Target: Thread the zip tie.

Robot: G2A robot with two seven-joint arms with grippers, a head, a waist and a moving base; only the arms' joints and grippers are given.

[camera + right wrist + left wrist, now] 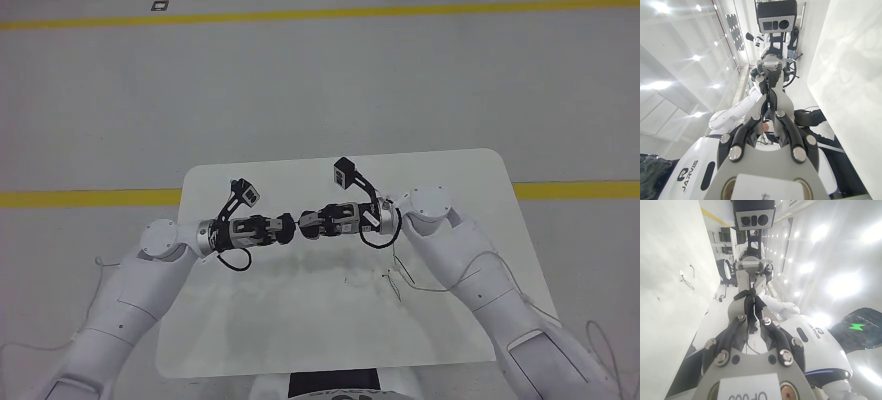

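Facing each other tip to tip above the middle of the white rounded table (pixel 460 190), the two grippers leave very little room for error. The left gripper (pixel 284 229) is clenched on a thin black plastic zip tie (pixel 748 328). The strap passes between its fingers, and a slack loop trails back toward its palm. The right gripper (pixel 306 222) has its jaws pressed together as well, apparently pinching the strap's other end, though the exact spot is hidden by the dark pads.

The main risk seems to be misalignment. The strap is thin and limp, so a small twist of either wrist could bend its tip past the head's slot instead of into it. The pads nearly touch, so a further push might bump finger against finger and knock the tie askew. A loosened grip would let it fall to the table, among the few small dark loose pieces (pixel 397 278) lying near the right arm. The trailing loop could also snag on the left gripper's linkage.

The zip tie's long axis runs along the line joining the two grippers, across the table and roughly level with it. Its forward end points from the left gripper toward the right one.
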